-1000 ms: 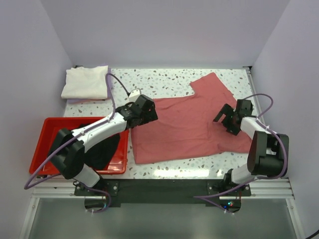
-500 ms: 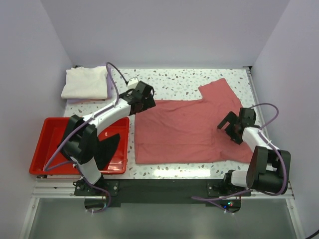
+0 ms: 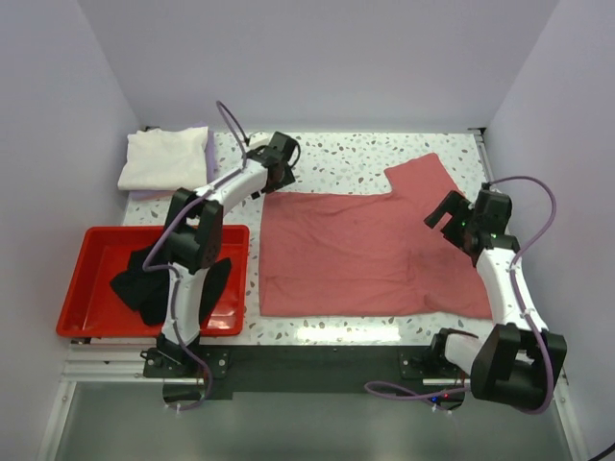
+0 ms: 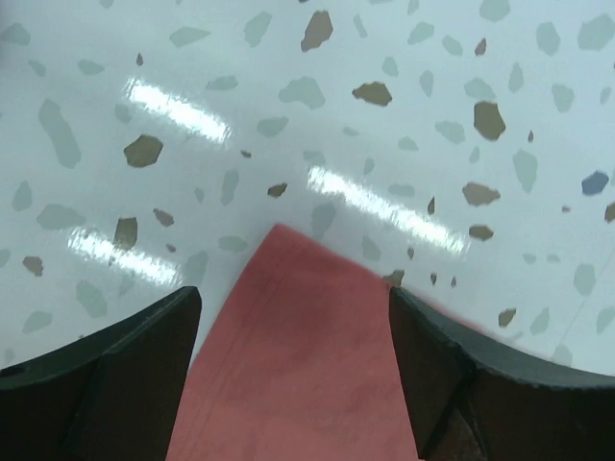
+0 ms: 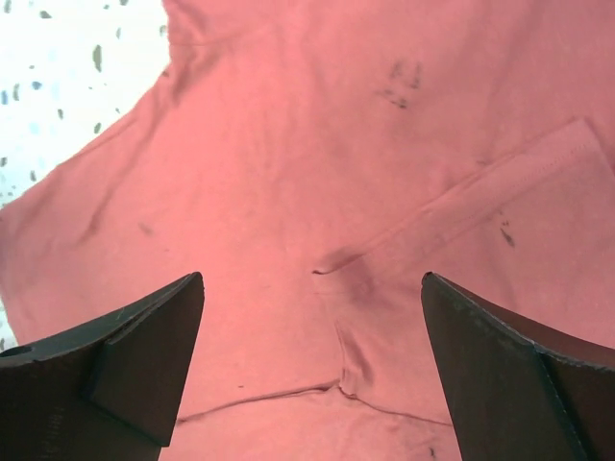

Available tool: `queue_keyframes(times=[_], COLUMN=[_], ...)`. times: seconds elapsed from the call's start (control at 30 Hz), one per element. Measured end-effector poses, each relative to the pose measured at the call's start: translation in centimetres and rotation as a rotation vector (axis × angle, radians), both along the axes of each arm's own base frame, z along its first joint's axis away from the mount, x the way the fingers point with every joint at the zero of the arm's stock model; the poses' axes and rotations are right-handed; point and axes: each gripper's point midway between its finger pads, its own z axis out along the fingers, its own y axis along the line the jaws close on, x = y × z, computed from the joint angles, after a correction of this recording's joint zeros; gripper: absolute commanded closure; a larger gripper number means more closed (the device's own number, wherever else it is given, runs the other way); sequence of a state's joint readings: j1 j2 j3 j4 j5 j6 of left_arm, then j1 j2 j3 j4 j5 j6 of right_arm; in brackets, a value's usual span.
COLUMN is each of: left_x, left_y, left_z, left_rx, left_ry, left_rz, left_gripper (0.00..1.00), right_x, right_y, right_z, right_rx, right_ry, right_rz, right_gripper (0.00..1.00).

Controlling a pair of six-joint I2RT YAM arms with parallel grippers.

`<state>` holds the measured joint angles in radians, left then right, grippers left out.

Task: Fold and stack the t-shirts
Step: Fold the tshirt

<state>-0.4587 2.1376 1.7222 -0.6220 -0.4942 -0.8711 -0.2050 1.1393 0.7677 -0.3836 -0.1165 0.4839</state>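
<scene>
A dusty red t-shirt [image 3: 365,250] lies spread flat across the middle of the table, one sleeve [image 3: 423,178] reaching toward the far right. My left gripper [image 3: 276,171] hovers at the shirt's far left corner. In the left wrist view that corner [image 4: 298,365] lies between the gripper's [image 4: 293,307] open fingers. My right gripper [image 3: 450,216] stands open over the shirt's right side, above a sleeve seam and small wrinkles [image 5: 365,288], holding nothing. A black t-shirt [image 3: 154,283] lies bunched in the tray. A folded cream-white t-shirt [image 3: 163,158] rests at the far left on a pale lavender one [image 3: 208,163].
A bright red plastic tray [image 3: 96,250] sits at the near left, beside the left arm's elbow. Walls close in the table at the back and on both sides. A metal rail [image 3: 317,360] with both arm bases runs along the near edge.
The left gripper has swung away toward the shirt's far left corner and its fingers have narrowed slightly. The right gripper has risen higher above the shirt. The shirt still lies spread flat.
</scene>
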Motion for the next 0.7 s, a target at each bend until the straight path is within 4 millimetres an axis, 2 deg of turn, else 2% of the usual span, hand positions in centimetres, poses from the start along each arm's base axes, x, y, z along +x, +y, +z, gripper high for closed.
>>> queue_keyframes(times=[0.13,0.2,0.47,0.63,0.7], left_x=[3.0,3.6,2.8,2.7,2.9], left_y=[0.0,0.2,1.1,1.1,1.0], left_z=[-1.4,-2.0,-3.5,-4.8,-4.8], left_rx=[-0.001,0.003,0.044,0.053,0.048], left_ry=[0.013,0.021,0.076,0.099,0.098], left_rz=[0.024,0.031,0.043,0.04,0.035], left_gripper=[0.29,0.31,0.35,0.42,0.46], right_x=[0.0,-0.1,-0.1,-0.3,-0.3], right_y=[0.5,0.6,1.0,1.1,1.1], right_z=[1.0,0.9,-0.2,-1.3,-1.5], right_rx=[0.0,0.002,0.021,0.029,0.033], right_ry=[-0.038,-0.035,0.0,0.025,0.033], right_rz=[0.033,0.042,0.067,0.069,0.07], right_gripper=[0.01,0.01,0.01,0.01,0.01])
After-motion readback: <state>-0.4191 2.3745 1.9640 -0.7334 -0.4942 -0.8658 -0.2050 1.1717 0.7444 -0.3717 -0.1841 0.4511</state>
